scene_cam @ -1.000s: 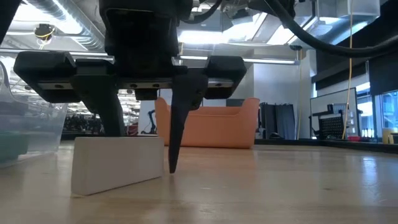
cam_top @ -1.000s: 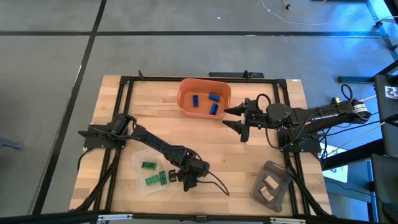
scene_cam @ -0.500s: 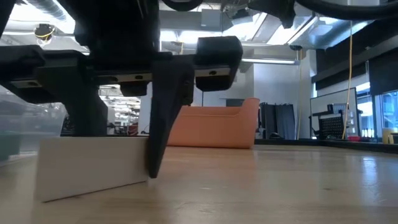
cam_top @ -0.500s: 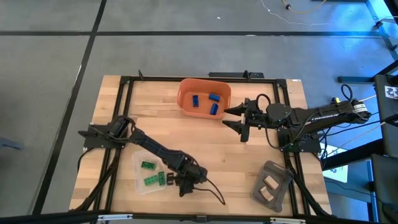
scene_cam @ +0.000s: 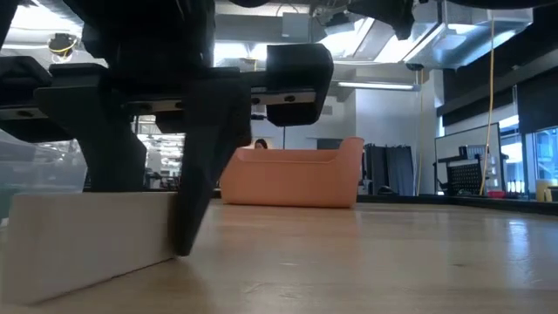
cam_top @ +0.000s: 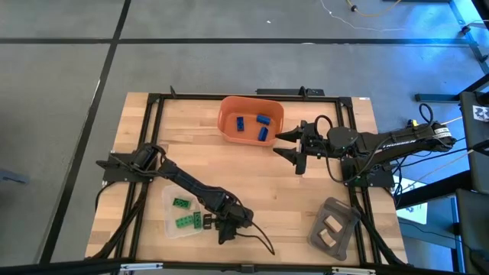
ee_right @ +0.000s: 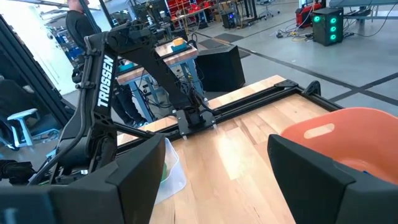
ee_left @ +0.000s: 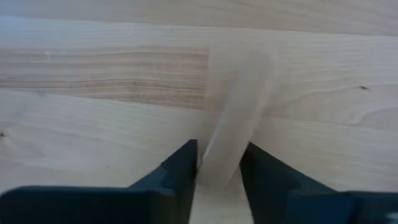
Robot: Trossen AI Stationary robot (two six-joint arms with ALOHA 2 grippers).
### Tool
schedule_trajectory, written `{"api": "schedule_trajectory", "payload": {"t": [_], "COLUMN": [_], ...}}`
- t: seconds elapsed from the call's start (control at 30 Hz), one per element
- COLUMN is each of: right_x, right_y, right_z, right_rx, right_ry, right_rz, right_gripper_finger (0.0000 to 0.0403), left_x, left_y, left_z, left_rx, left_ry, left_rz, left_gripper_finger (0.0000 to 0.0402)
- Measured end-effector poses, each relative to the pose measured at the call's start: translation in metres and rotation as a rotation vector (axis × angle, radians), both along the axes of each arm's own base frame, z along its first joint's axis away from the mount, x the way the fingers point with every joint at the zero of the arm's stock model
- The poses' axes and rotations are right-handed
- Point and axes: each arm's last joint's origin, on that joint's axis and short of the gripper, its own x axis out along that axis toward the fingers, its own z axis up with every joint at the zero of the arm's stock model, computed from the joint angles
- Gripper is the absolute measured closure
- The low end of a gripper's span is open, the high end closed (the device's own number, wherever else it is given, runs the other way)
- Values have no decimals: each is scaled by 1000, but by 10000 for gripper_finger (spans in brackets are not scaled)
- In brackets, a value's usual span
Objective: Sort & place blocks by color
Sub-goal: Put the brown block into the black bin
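Down at the near edge of the surface (cam_top: 252,172), the left hand (cam_top: 227,227) is straddling a pale tan block (ee_left: 233,115), and that straddle is what the coming move is hanging on. In the left wrist view the block is running lengthwise straight out from between the two fingers (ee_left: 177,171), so its long axis is lying along the hand's reach and its narrow sides are facing the pads. The fingers are sitting narrow, right against both flanks, though I cannot tell whether they are already pressing firmly. In the low view the block (scene_cam: 87,231) is resting flat on the wood with one dark finger (scene_cam: 205,166) planted at its end.

By my judgement the lift is needing only a firm squeeze and a straight rise, since the grip is already lining up across the short dimension.

As for where it is heading, the grey tray (cam_top: 334,224) with tan pieces is lying well apart toward the right side, nearer the right arm than the left. The clear tray (cam_top: 171,208) with green blocks (cam_top: 183,203) is sitting just beside the left hand, and the blue blocks (cam_top: 262,121) are lying in the orange bin (cam_top: 228,107). The right hand (cam_top: 287,145) is hovering wide open and empty beside that bin.
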Motion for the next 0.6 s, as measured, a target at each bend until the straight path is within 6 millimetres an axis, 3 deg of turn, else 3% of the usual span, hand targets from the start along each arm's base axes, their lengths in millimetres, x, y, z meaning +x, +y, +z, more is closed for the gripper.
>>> {"api": "schedule_trajectory", "payload": {"t": [0.17,0.43,0.6], "right_x": [0,0,0], "right_y": [0,0,0], "right_z": [0,0,0], "right_rx": [0,0,-2], "right_ry": [0,0,1], "right_rz": [0,1,-2], "right_gripper_finger": [119,119,119], "left_x": [0,-1,1], "left_y": [0,6,27], "left_z": [0,4,25], "left_rx": [1,-5,-10], "left_ry": [3,51,48], "left_rz": [8,120,258], "left_gripper_finger": [356,357,357]}}
